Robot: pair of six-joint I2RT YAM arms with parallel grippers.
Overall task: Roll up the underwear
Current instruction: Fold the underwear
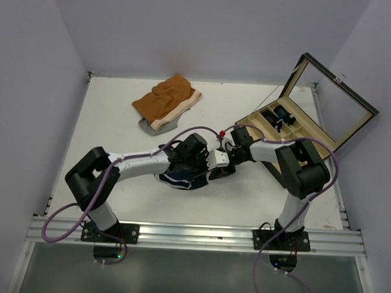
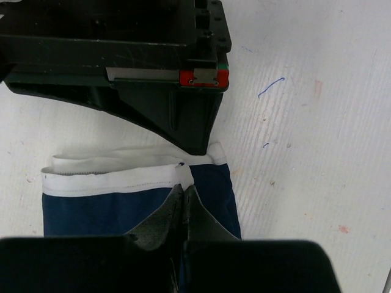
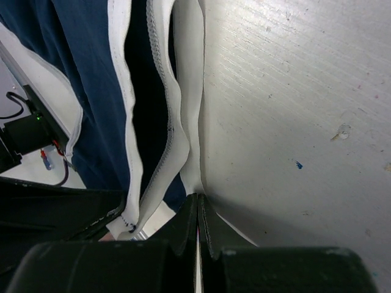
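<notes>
Both arms reach low inward, left fingers (image 2: 164, 221) and right fingers (image 3: 183, 233) pinching the underwear (image 1: 174, 180).

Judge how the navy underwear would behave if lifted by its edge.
Probably floppy: the underwear lies in soft folds, its white trim wavy. Likely light: thin fabric. It would probably sag between the left gripper and right gripper.

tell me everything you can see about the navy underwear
The underwear is a small navy-blue brief of thin, soft-looking fabric, with a white stitched waistband and white edge trim. It lies on the white table between the two arms, partly folded so that layers of the waistband overlap. The left tool is shut, pinching it just below the waistband. The right tool is shut on a white edge. From above, the arms hide most of it.
</notes>
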